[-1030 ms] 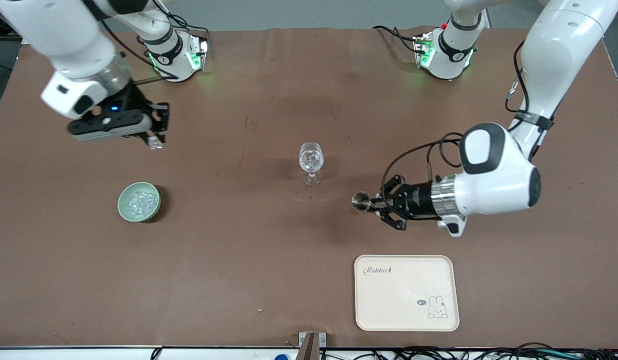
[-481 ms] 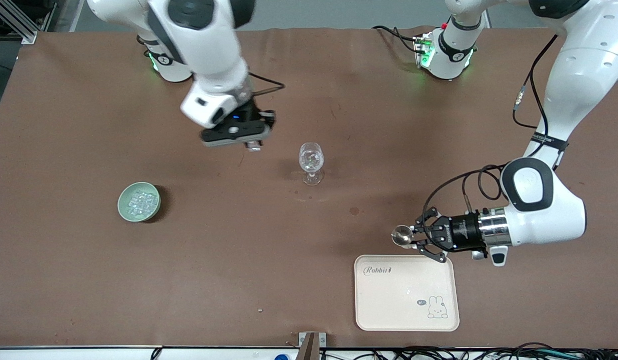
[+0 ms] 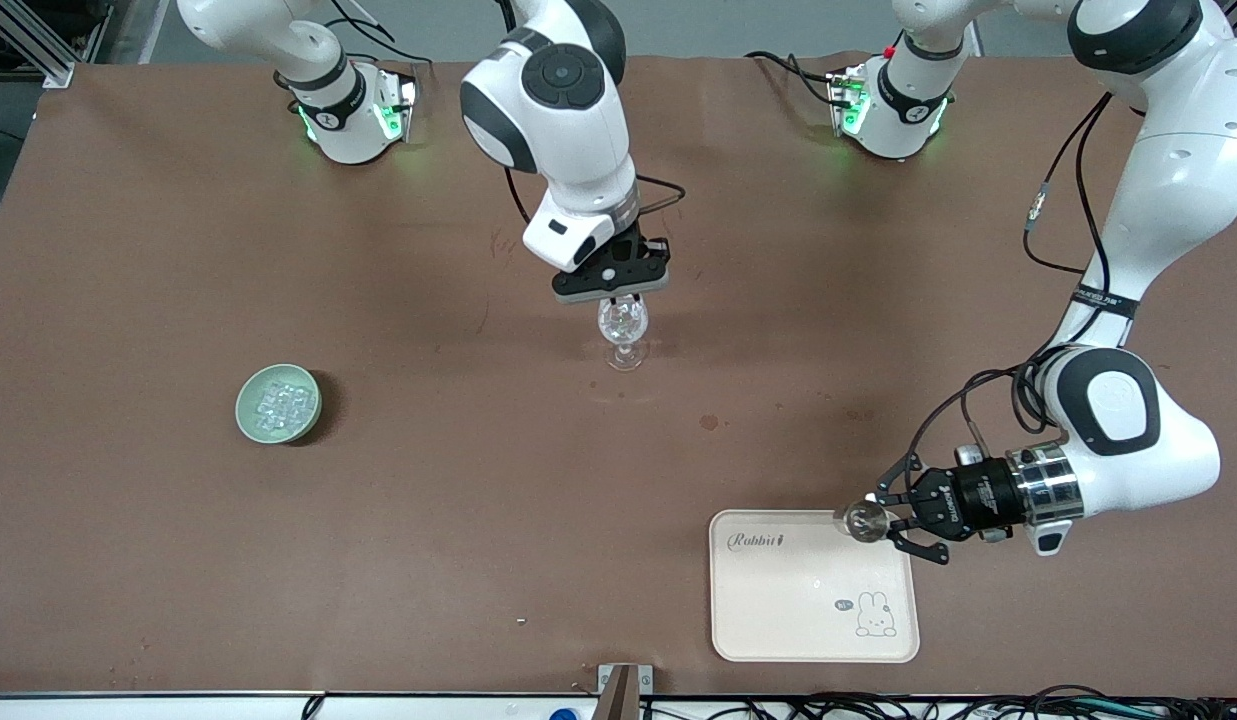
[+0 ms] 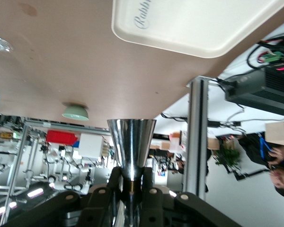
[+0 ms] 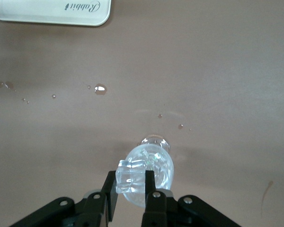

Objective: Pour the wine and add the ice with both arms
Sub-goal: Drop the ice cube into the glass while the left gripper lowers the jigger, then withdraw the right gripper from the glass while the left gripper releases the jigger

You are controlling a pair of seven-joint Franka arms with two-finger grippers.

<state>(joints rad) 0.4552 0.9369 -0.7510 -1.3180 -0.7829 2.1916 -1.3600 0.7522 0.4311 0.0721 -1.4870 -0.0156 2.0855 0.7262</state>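
- An ice cube (image 5: pixel 131 178) is pinched in the right gripper (image 3: pixel 618 296), directly over the stemmed glass (image 3: pixel 623 327) at mid-table.
- More ice (image 3: pixel 280 402) lies in the green bowl (image 3: pixel 248 418) toward the right arm's end.
- The left gripper (image 3: pixel 883 523) clamps a metal jigger (image 4: pixel 131 145) over the cream tray's (image 3: pixel 778 620) corner.

The right gripper (image 3: pixel 618 297), its fingers (image 5: pixel 150 188) closed on a small clear ice cube (image 5: pixel 131 180), now hangs directly over the clear stemmed wine glass (image 3: pixel 623 330), having swung from above bare brown table (image 3: pixel 428 500) at the glass's ten o'clock. The left gripper (image 3: pixel 883 520), clamped on a shiny conical metal measuring cup (image 3: pixel 863 521), has moved from the glass's four o'clock to over the cream rectangular tray (image 3: pixel 778 600)'s corner.
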